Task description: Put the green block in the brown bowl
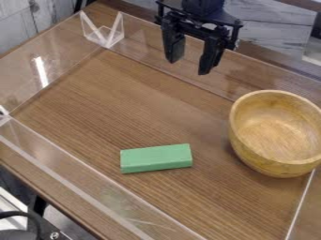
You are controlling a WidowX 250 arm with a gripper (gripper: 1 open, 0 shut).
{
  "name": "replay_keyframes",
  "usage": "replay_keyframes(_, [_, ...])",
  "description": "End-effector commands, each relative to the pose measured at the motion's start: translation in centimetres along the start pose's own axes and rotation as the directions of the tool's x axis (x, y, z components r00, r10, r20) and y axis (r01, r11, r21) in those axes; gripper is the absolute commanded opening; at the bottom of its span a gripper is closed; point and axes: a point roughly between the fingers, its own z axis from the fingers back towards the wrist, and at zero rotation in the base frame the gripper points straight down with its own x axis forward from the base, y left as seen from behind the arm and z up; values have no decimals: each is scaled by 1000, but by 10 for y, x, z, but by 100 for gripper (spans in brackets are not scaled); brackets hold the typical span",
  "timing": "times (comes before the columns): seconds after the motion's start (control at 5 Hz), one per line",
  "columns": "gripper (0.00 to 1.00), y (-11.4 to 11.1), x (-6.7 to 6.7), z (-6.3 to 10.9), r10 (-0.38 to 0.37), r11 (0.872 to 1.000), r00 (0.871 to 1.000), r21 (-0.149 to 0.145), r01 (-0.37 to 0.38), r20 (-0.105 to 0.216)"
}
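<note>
Camera view: green block lies flat on the table, left of the brown bowl. Gripper is suspended above, jaws parted, nothing held.

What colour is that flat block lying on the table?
Bright green: the block shows plainly in the camera view.

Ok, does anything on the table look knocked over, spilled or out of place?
Nothing stands out. The green block lies flat on the wooden table, the brown bowl sits upright and empty to its right, and the tool hangs open above, touching neither.
</note>
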Motion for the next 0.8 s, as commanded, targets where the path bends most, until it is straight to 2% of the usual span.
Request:
replay_keyframes(0.0, [100,-1,-4,-8,-69,998,997,-1,69,-21])
replay_keyframes(0.2, [100,-6,-25,-10,-288,958,958,4,288,-15])
replay_keyframes(0.4, [100,-11,-45,-10,-497,868,868,17,497,-4])
replay_keyframes(0.6, [100,-11,-51,-17,-605,796,796,28,605,-4])
